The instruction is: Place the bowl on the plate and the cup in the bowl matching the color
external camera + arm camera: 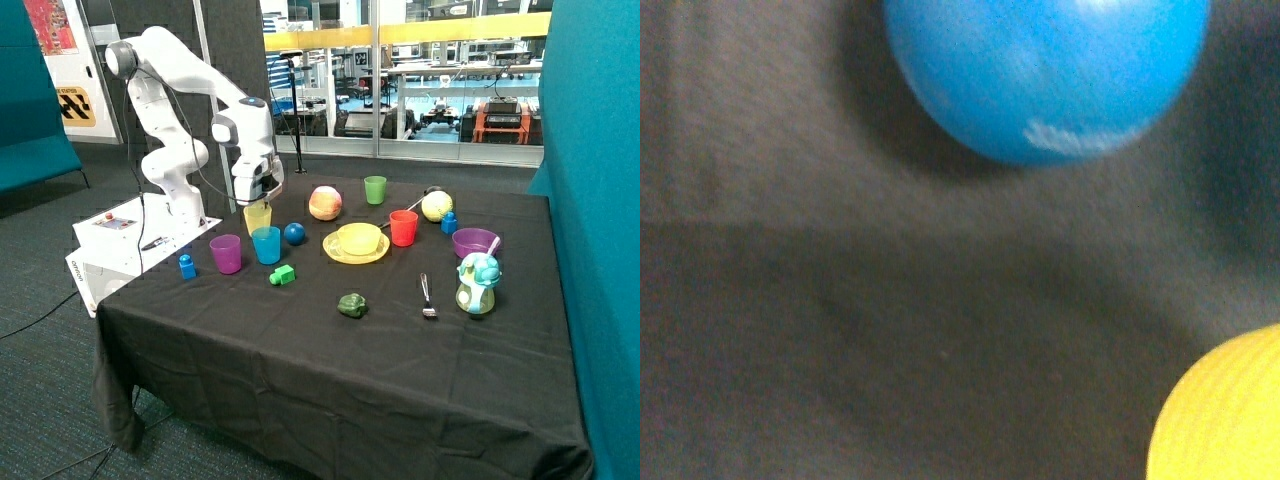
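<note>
The cup (pixel 257 217) is at the black-draped counter (pixel 330 350), right by the jaws (pixel 257 197), behind the blue cup (pixel 266 244) and beside the purple cup (pixel 226 253). Its rim is partly covered by the robot's hand, and whether the jaws are clenched on it or released cannot be told. The bowl (pixel 359 238) already sits on the plate (pixel 338 251), well apart from the cup, near the red cup (pixel 403 227).

The wrist view shows neither cup nor jaws clearly: only a blue ball (pixel 1045 75), cut off at the frame edge, dark cloth, and a ribbed yellow corner (pixel 1225 420) too cropped to identify. In the outside view the ball (pixel 294 233) lies just beside the blue cup.
</note>
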{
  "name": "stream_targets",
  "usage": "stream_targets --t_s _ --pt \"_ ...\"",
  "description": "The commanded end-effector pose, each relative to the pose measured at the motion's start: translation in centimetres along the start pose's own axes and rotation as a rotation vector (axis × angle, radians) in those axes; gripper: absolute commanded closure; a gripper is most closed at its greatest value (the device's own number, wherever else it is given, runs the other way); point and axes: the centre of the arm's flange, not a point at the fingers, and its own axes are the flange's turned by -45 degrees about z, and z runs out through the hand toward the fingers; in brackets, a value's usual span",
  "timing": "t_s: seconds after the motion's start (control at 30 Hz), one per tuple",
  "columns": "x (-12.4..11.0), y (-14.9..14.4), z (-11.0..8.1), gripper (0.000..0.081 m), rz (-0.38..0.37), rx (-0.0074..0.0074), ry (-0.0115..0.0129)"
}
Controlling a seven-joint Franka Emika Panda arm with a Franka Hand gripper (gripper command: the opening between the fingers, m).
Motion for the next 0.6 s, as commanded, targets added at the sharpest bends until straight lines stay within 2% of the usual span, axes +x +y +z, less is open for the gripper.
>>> stream_targets --t_s 0.0,0.07,0.23,0.57 --pt "2.3 -1.8 -2.2 0.0808 -0.071 -0.0005 -0.0023" --pt "2.7 -2.4 -2.4 0.0808 -0.06 -0.0005 -0.0023" --pt "3.8 -3.6 -3.1 0.0808 -0.097 -0.0005 -0.0023" --pt "8.8 -4.9 -6.5 0.0808 -0.135 -0.0004 -0.0023"
